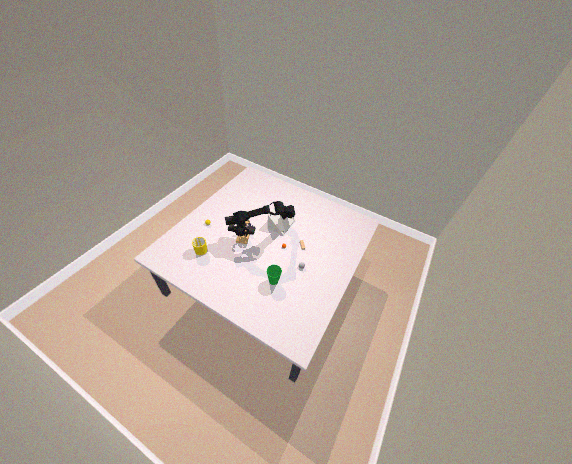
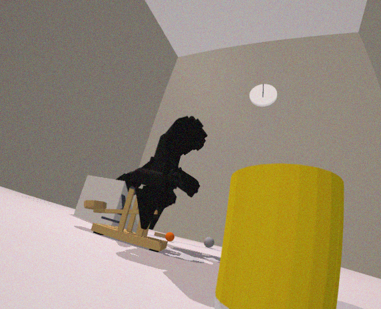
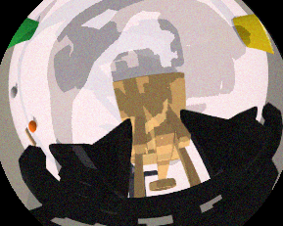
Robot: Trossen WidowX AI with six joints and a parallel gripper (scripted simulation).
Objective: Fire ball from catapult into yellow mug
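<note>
The wooden catapult (image 1: 242, 240) (image 2: 129, 236) (image 3: 149, 92) is upright at table level, its blocky arm end pointing away from the yellow mug (image 1: 200, 246) (image 2: 281, 233) (image 3: 255, 34). My gripper (image 1: 241, 231) (image 2: 148, 228) (image 3: 156, 117) points down at the catapult, with its fingers parted on either side of the wooden frame; it is open. An orange ball (image 1: 284, 245) (image 2: 170, 236) (image 3: 32, 126), a grey ball (image 1: 301, 265) (image 2: 208, 242) (image 3: 14, 91) and a yellow ball (image 1: 207, 222) lie on the table. No ball shows in the catapult, though the fingers hide part of it.
A green cup (image 1: 274, 275) (image 3: 23, 31) stands toward the front of the table. A small wooden block (image 1: 302, 244) (image 3: 30, 136) lies near the orange ball. A pale grey box (image 1: 279, 224) (image 2: 99, 196) stands behind the catapult, near the arm's base.
</note>
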